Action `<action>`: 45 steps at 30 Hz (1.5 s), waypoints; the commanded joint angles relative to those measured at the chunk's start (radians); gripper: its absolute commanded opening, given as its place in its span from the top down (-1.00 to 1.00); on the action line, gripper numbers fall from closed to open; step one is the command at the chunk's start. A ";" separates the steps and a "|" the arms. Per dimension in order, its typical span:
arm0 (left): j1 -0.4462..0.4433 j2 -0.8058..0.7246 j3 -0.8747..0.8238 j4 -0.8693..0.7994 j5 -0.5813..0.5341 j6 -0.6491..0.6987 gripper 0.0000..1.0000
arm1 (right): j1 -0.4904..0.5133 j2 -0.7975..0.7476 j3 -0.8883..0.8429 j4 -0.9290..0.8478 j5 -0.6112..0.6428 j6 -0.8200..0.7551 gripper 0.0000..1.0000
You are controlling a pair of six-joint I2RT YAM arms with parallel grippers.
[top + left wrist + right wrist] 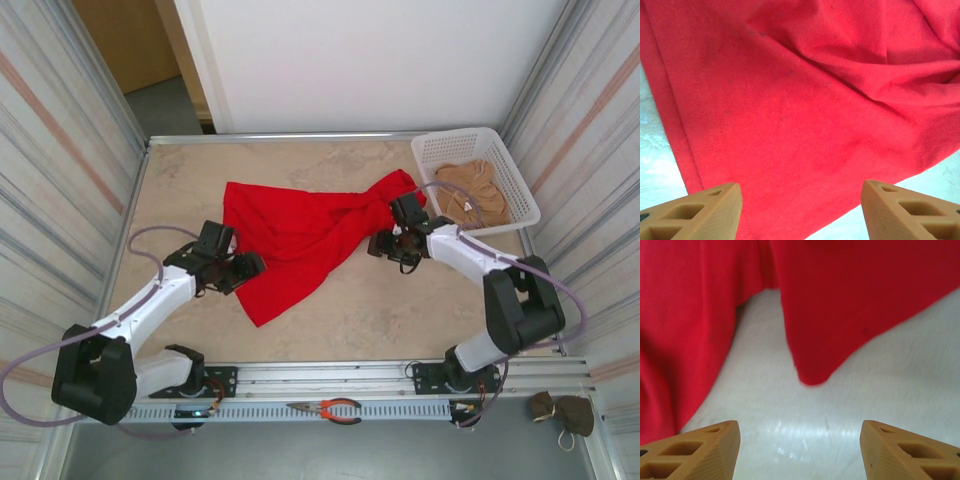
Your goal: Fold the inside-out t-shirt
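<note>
While the red t-shirt (300, 240) lies crumpled across the middle of the desk (400, 310), the left arm's jaws hang spread and empty over its left side, and the right arm's jaws stand spread at its right end, pinching nothing.
</note>
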 commanded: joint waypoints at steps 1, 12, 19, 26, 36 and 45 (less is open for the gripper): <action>-0.007 -0.021 -0.005 -0.031 -0.028 -0.016 -0.30 | 0.002 0.103 0.079 -0.002 0.067 -0.047 -0.25; 0.016 -0.035 0.031 -0.083 -0.027 0.007 -0.32 | -0.098 -0.010 0.081 -0.067 0.023 -0.101 1.00; 0.041 -0.086 0.029 -0.134 -0.024 0.038 -0.33 | -0.184 -0.447 0.000 -0.313 -0.008 -0.112 1.00; 0.006 -0.058 -0.014 -0.093 0.011 0.017 -0.30 | -0.195 -0.598 -0.195 -0.330 -0.028 -0.028 1.00; -0.238 -0.070 -0.087 -0.031 -0.059 -0.158 -0.16 | -0.202 -0.588 -0.286 -0.267 -0.036 -0.011 1.00; -0.523 -0.043 -0.160 0.007 -0.195 -0.386 -0.18 | -0.204 -0.565 -0.266 -0.251 -0.040 -0.018 1.00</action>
